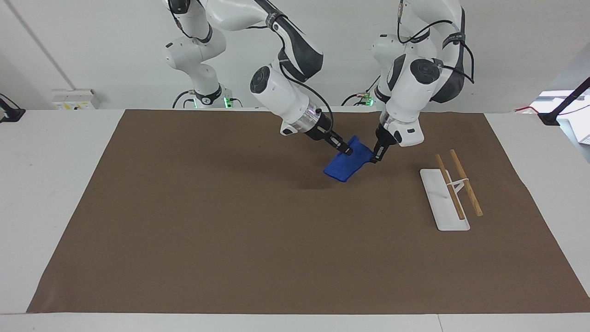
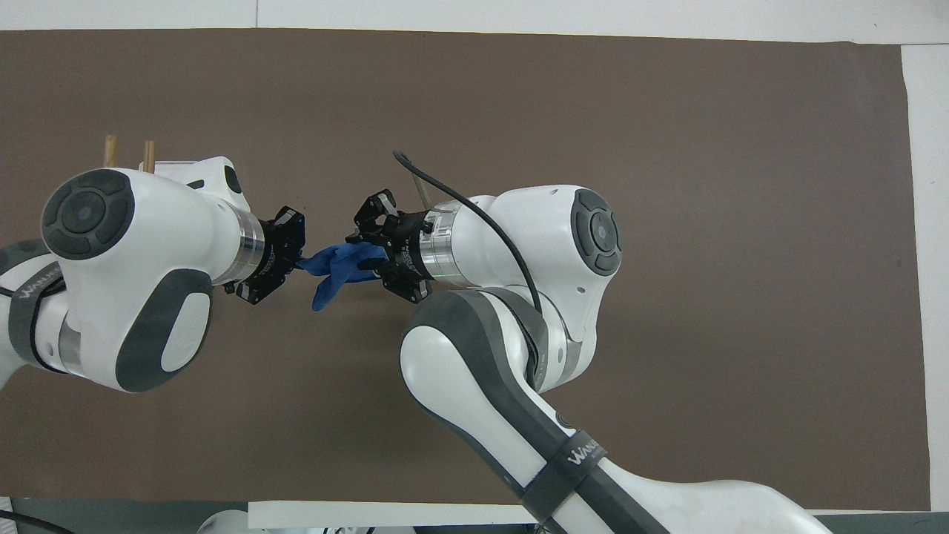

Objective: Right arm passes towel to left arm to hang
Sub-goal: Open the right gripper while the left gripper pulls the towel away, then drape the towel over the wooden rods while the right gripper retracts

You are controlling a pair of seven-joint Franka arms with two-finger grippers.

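Brown mat [image 1: 230, 240] spread over most of a white table [image 1: 55, 184], plain pale wall at the robots' end. Reached in over the mat's middle with both arms at once: right arm [image 1: 281, 99] slanted down from its base, left arm [image 1: 410, 87] bent steeply down beside it, so that the 2 wrists met at 1 spot for the handover.

Stood toward the left arm's end of the table, well apart from that meeting spot: a white rack [image 1: 435, 193] carrying 2 wooden rods [image 1: 466, 183], nothing hung on them. Sat on the left arm's side, which was likely why the cloth had to change arms.

Hung in the air over the mat, between the 2 grippers and touching both: the towel [image 1: 346, 165], upper edge drawn across from 1 to the other, loose lower corner sagging toward the mat without seeming to rest on it.

Pinched 1 top corner with the right gripper [image 1: 345, 148], loosening on the cloth. Bit the other top corner with the left gripper [image 1: 374, 157], clamped, judging by the edge lifted at both ends. Looked like mid-transfer: a shared hold, so no drop when 1 side let go; release by the right not yet done.
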